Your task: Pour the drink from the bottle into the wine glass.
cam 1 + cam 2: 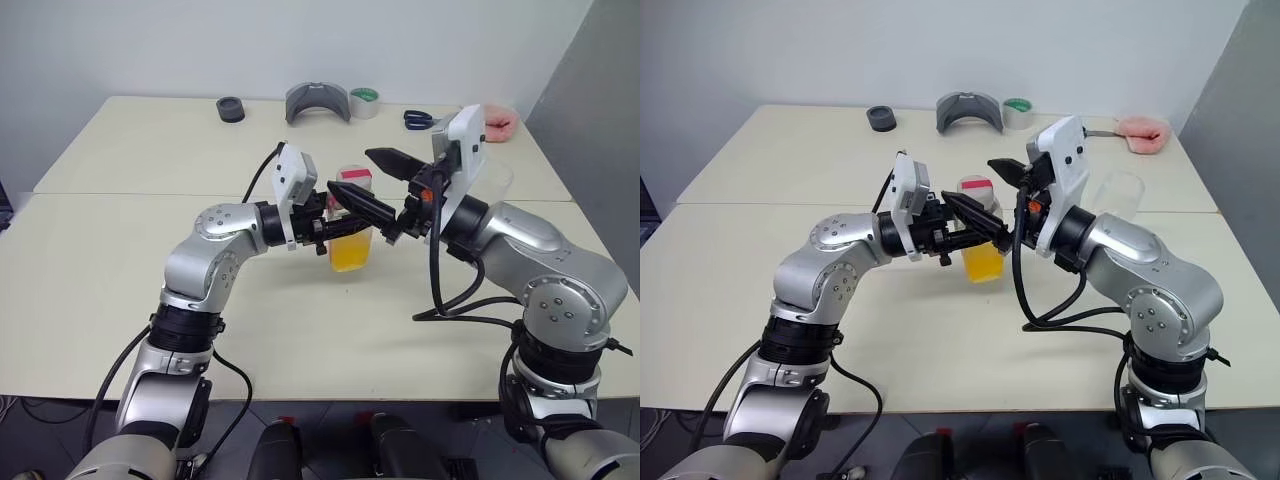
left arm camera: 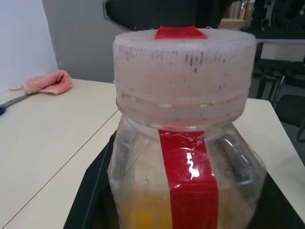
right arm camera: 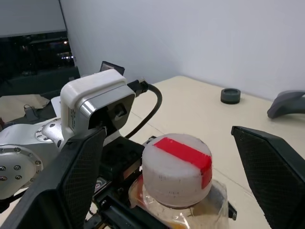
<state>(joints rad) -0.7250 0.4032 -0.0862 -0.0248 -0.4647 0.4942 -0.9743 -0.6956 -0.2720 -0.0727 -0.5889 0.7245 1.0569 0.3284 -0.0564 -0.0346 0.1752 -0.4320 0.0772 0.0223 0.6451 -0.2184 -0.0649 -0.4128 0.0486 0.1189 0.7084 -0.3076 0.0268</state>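
Uncapping comes next: the left gripper (image 1: 352, 203) has its fingers clamped on the bottle (image 1: 351, 236), held above the bench (image 1: 120, 260). The right gripper (image 3: 174, 191) hovers with fingers wide apart either side of the cap (image 3: 177, 162); it must close and twist. The wine glass (image 1: 1118, 192) waits behind the right arm.

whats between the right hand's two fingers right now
The bottle's cap: in the right wrist view it sits in the gap between the right hand's spread fingers, touching neither; the left hand holds the bottle.

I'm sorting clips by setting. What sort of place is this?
Probably a lab or workshop, not a home: plain pale tables against a bare wall, with scissors, a tape roll and a pink cloth lying about.
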